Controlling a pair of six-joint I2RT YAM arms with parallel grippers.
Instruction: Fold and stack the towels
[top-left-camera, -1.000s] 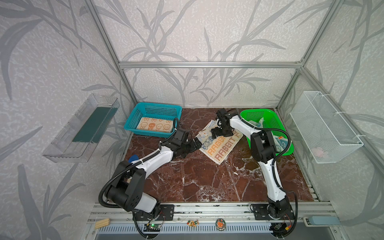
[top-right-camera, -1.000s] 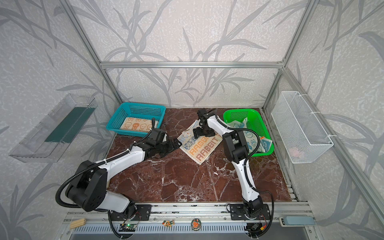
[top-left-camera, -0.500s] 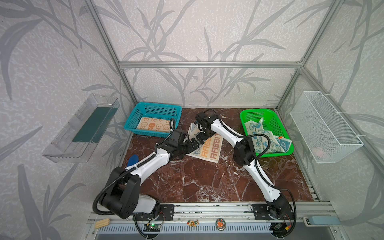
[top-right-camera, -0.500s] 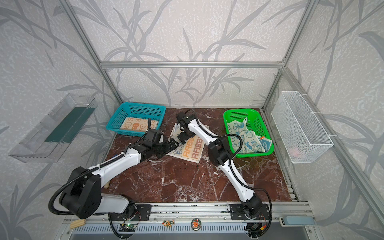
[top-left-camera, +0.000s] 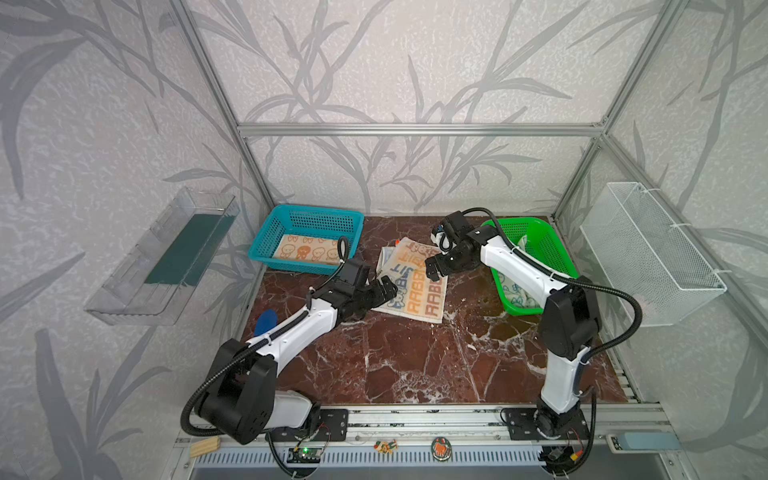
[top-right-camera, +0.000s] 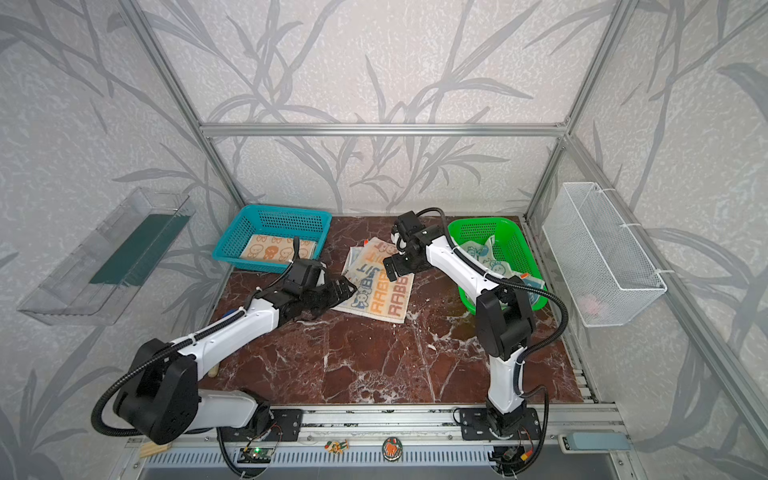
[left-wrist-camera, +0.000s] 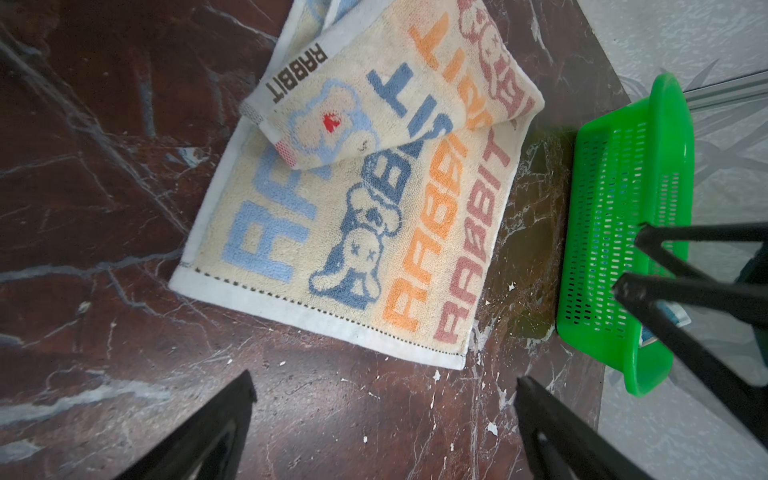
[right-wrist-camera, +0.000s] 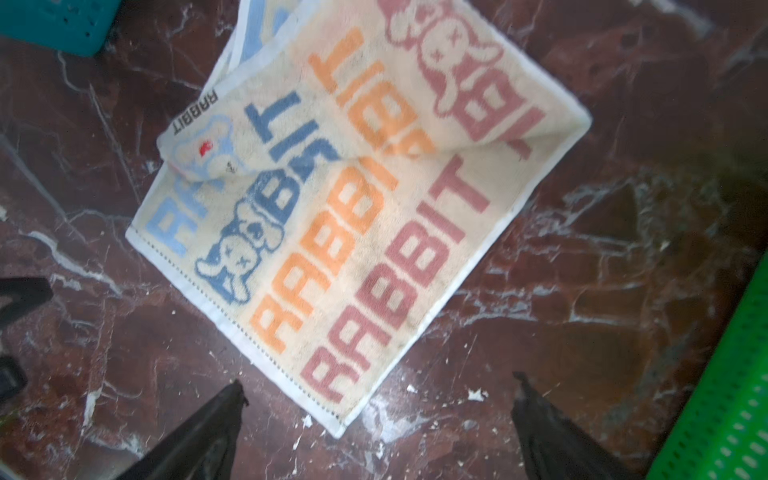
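On the red-brown marble tabletop (top-left-camera: 415, 365), between a teal perforated plastic basket (top-left-camera: 307, 210) and a green perforated plastic basket (top-left-camera: 540, 224): the cream terry towel striped with blue, orange and brown RABBIT lettering (top-left-camera: 417, 291). Long axis front to back, leaning slightly. Far end doubled over the near half, but askew, with the flap's corners not meeting the corners beneath and its hemmed free end turned toward the left arm's side. Left gripper (top-left-camera: 388, 291) low by the towel's near left edge, jaws spread wide, nothing between them. Right gripper (top-left-camera: 432, 270) over the right edge about midway along, equally wide and empty. Contact with the cloth not clear for either. Cream towel with orange bunnies (top-left-camera: 309, 251) lying flat in the teal basket; cream towel with blue bunnies (top-left-camera: 517, 291) crumpled in the green one. Probably mid-fold on the striped towel, with stacking not yet begun. Likely crux of the coming move: the flap's free hem sitting nearer the left gripper, the slanted crease nearer the right — so squaring the fold seems to call for a pinch on that hem and a pull along the long axis.
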